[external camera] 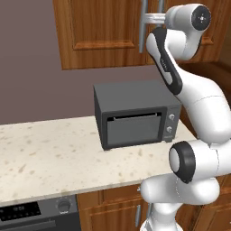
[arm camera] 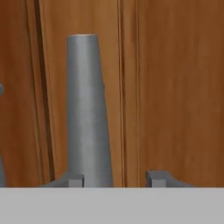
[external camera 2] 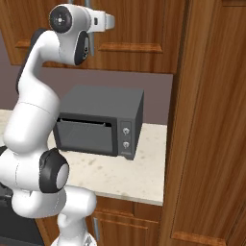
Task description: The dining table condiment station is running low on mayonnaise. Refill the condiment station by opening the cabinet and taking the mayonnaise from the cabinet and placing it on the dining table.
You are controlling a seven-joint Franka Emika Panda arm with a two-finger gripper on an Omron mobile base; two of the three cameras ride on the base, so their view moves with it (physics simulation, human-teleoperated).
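I have the claw (arm camera: 114, 179) spread open at the cabinet (external camera: 101, 31), holding nothing; its grey bar handle (arm camera: 87, 113) stands between the fingertips, nearer one. Doors are shut, and I judge the mayonnaise is inside. The bar looks rigid and smooth: grip it mid-length, squarely.

No readable text, label, brand or number anywhere. Far below the gripper (arm camera: 114, 179), faint pale marks on the dark control panel of the oven (external camera: 27, 212), too small and blurred to read. Also below the gripper, two unmarked round knobs on the front of the toaster oven (external camera: 135, 117). Plain wood on the cabinet (arm camera: 175, 87) straight ahead of the fingertips, bare grey on its handle (arm camera: 86, 109).
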